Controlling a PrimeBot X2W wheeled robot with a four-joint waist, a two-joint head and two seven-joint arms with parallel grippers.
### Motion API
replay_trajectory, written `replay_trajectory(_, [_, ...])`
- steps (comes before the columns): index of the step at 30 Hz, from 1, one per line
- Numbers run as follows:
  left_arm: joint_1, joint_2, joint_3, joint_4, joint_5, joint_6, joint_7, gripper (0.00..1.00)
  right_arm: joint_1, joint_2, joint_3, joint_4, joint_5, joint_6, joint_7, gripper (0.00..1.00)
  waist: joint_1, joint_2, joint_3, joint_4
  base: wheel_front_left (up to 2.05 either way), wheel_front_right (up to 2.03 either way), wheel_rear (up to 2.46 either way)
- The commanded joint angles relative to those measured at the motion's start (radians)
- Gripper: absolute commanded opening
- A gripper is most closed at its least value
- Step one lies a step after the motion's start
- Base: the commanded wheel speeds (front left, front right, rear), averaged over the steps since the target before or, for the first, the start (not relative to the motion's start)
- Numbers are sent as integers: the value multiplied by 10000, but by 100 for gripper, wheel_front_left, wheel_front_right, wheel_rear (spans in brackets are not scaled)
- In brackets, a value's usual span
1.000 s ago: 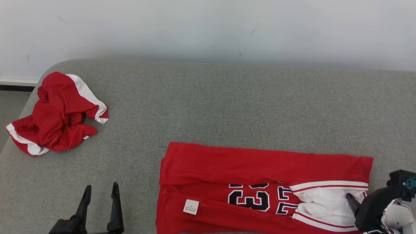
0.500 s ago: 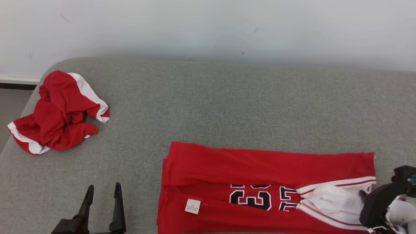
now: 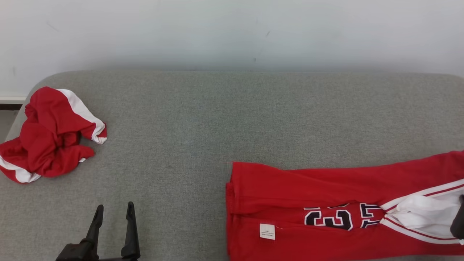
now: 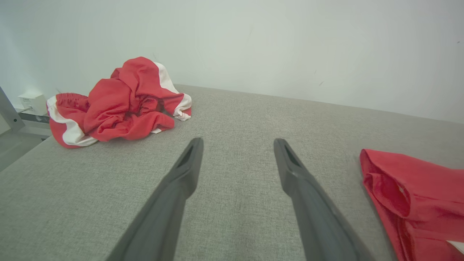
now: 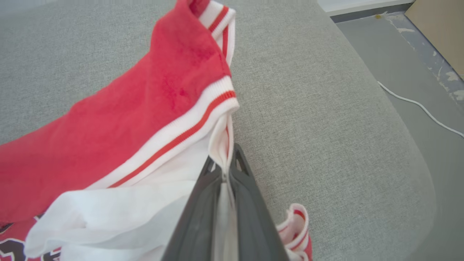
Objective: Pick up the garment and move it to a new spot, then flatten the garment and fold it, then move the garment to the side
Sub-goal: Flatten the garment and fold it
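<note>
The garment [image 3: 326, 181] is a red jersey with dark numbers and white trim, folded into a long strip on the grey padded surface [image 3: 217, 116]. Its left end shows in the left wrist view [image 4: 417, 195]. My right gripper [image 5: 224, 161] is shut on a pinch of the garment's white fabric [image 5: 127, 119] and lifts that end a little; in the head view it is a dark tip at the right edge [image 3: 459, 219]. My left gripper [image 3: 114, 208] stands open at the lower left, well left of the garment, with nothing between its fingers [image 4: 238, 145].
A crumpled red and white piece of clothing [image 3: 50, 137] lies at the surface's far left corner [image 4: 123, 105]. A pale wall runs behind. Past the surface's rounded right edge is grey floor [image 5: 417, 54] with a white cable [image 5: 420, 107].
My right gripper has shut on the garment's white end and dragged the whole garment to the right across the surface. The head camera has shifted a little. The left gripper has kept still.
</note>
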Motion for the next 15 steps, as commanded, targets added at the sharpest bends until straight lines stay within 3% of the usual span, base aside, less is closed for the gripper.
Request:
replay_trajectory(1, [59, -1, -34, -23, 23, 29, -7, 100, -29, 24, -223, -196, -164, -28, 257, 0, -1, -1, -112, -62, 0, 0, 0])
replay_trajectory(9, [275, -1, -174, 46, -24, 120, -7, 100, 381, 426, 140, -1057, -270, -28, 1091, 0, -1, -1, -407, -110, 0, 0, 0])
replay_trajectory(15, [337, -1, -206, 59, -100, 192, -7, 100, 745, 864, 1864, -1990, -34, -26, 1734, 0, -1, -1, -599, -138, 0, 0, 0])
